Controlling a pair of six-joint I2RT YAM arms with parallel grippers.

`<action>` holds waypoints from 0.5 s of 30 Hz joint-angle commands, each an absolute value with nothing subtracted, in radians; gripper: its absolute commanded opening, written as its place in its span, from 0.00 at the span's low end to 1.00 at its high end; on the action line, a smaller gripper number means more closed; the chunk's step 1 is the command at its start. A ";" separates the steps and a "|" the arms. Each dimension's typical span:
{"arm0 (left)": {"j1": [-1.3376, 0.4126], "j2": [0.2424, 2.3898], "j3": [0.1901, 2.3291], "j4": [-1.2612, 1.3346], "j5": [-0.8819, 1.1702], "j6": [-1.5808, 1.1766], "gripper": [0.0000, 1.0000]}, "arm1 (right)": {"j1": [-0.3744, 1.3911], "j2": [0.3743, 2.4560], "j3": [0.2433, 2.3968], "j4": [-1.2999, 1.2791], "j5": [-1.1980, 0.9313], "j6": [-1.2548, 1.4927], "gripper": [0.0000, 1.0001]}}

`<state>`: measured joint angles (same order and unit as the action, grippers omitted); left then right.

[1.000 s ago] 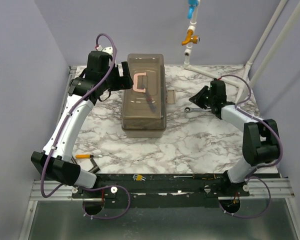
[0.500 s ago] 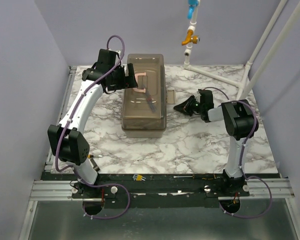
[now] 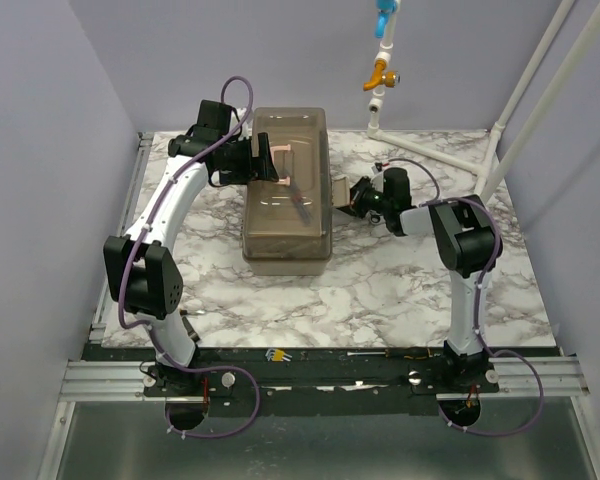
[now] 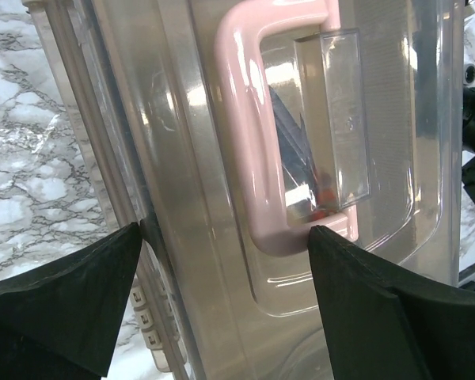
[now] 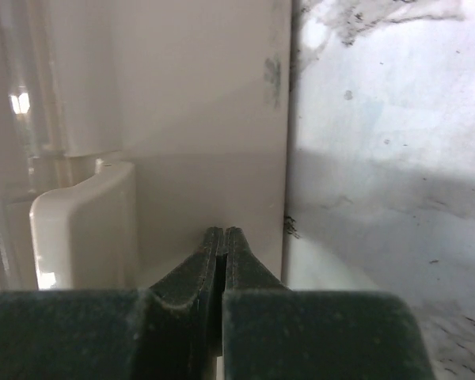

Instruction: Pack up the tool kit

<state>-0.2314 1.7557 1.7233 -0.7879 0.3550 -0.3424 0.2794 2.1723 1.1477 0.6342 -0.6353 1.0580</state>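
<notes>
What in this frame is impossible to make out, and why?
Top view: contents of the tool box; tinted plastic shows only a dark shape.
Right wrist view: the pale plastic part ahead of the shut right jaws; too close to identify.
Top view: small yellow items by the rail; too small to identify.

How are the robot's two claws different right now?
The left claw is open, its fingers spread wide; the right claw is shut, fingers pressed together. The left claw sits over the tool box lid by the pink handle; the right claw pokes at the box's side, by the latch. Both are black and close to the same box.
</notes>
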 commanded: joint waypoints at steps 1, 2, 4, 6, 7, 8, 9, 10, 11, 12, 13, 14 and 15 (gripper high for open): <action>-0.240 1.795 1.749 -0.793 0.450 -0.328 0.86 | 0.296 2.082 1.175 0.627 -0.699 1.045 0.01; -0.239 1.795 1.749 -0.795 0.451 -0.328 0.86 | 0.299 2.067 1.181 0.613 -0.708 1.036 0.01; -0.239 1.797 1.750 -0.798 0.455 -0.327 0.86 | 0.309 2.042 1.193 0.586 -0.726 1.024 0.01; -0.239 1.795 1.749 -0.799 0.459 -0.327 0.86 | 0.316 2.013 1.198 0.563 -0.729 1.013 0.01; -0.239 1.794 1.748 -0.799 0.460 -0.325 0.86 | 0.317 1.996 1.197 0.555 -0.724 1.008 0.01; -0.239 1.793 1.749 -0.799 0.460 -0.325 0.86 | 0.319 1.984 1.197 0.546 -0.721 1.007 0.01; -0.239 1.790 1.749 -0.800 0.459 -0.325 0.86 | 0.319 1.971 1.195 0.543 -0.720 1.009 0.01; -0.238 1.789 1.748 -0.799 0.459 -0.325 0.85 | 0.319 1.962 1.193 0.543 -0.723 1.013 0.01; -0.238 1.786 1.746 -0.799 0.457 -0.327 0.86 | 0.318 1.955 1.193 0.542 -0.727 1.018 0.01; -0.238 1.786 1.746 -0.798 0.458 -0.328 0.86 | 0.320 1.949 1.194 0.538 -0.729 1.020 0.01; -0.236 1.786 1.745 -0.798 0.461 -0.328 0.86 | 0.320 1.944 1.196 0.531 -0.730 1.019 0.01; -0.236 1.787 1.746 -0.798 0.464 -0.328 0.86 | 0.321 1.937 1.193 0.528 -0.730 1.019 0.01; -0.236 1.788 1.747 -0.799 0.466 -0.328 0.86 | 0.319 1.931 1.189 0.528 -0.730 1.020 0.01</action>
